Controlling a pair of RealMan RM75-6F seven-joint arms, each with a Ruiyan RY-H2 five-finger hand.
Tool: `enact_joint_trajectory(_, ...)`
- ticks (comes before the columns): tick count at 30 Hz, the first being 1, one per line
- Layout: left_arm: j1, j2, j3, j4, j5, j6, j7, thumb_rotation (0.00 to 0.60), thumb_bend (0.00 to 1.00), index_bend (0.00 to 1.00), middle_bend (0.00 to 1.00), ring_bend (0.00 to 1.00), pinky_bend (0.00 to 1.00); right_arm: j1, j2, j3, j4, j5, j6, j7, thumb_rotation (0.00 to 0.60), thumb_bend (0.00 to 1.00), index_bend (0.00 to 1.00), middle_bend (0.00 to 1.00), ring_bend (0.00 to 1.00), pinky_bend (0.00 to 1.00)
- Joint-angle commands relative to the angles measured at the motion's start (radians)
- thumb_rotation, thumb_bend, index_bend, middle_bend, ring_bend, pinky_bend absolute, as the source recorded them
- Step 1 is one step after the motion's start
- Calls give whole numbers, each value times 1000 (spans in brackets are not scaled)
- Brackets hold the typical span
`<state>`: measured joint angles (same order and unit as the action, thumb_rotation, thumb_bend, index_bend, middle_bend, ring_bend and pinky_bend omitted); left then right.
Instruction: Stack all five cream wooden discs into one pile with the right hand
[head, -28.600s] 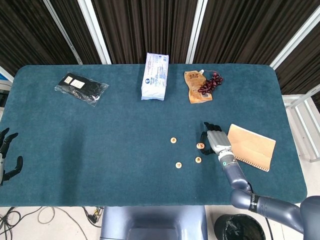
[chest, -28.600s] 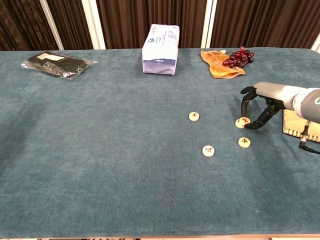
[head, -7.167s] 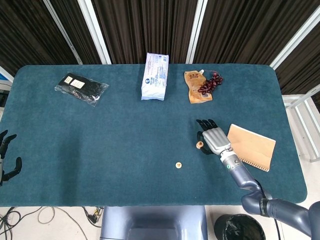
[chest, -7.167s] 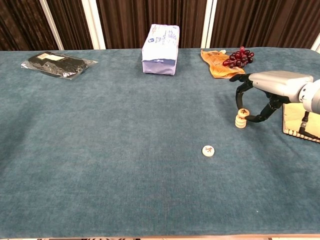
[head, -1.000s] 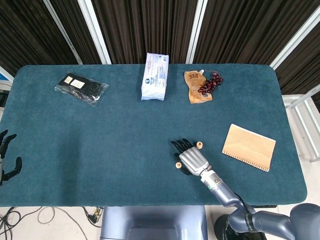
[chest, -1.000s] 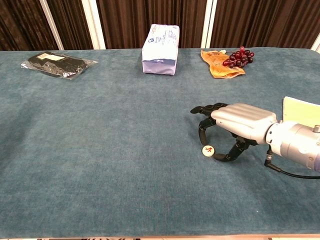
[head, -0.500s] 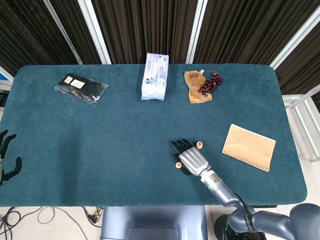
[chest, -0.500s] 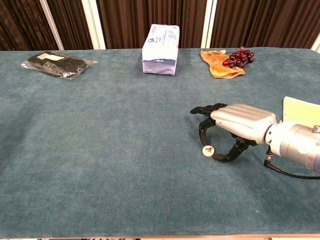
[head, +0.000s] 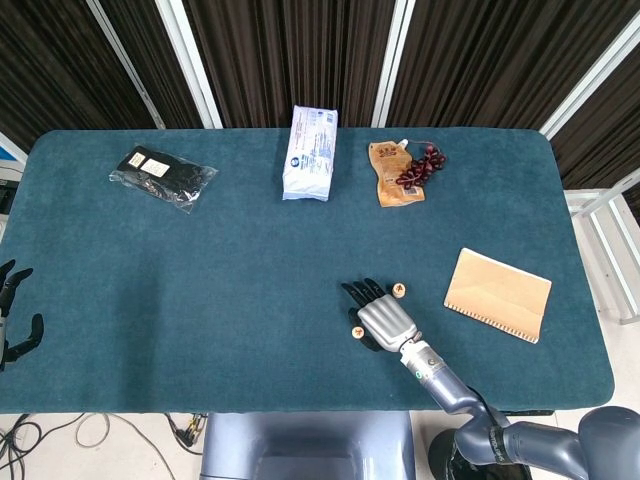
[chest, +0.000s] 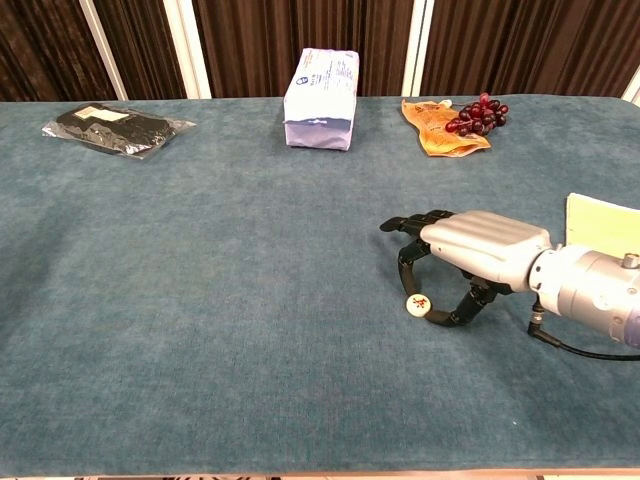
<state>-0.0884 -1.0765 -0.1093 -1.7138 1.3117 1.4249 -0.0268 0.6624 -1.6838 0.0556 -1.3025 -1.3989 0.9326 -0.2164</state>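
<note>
Right hand (chest: 455, 270) arched over 1 cream disc (chest: 417, 303) on the table (chest: 200, 300), fingertips touching it, pinched at its edges. Pile of discs (head: 398, 290) at 1 o'clock. Left hand (head: 12, 310) open, empty.

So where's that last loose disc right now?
The loose disc lies between the right hand's curled fingers, near the table's front right. The pile stands just beyond the hand, toward the notebook.

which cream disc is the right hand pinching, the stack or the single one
The single disc at the right hand's fingertips; the stacked discs sit apart, beyond the hand.
</note>
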Motion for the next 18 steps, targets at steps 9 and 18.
enact_joint_trajectory(9, 0, 1, 0, -1, -1, -1, -3, 600, 483, 158, 0, 0, 0, 1, 10, 6, -15, 3, 2, -2, 600, 367, 559, 0, 0, 0)
enact_joint_trajectory(18, 0, 2, 0, -4, 0, -1, -4, 600, 483, 158, 0, 0, 0, 10, 76, 35, -102, 41, -16, -12, 600, 368, 562, 0, 0, 0)
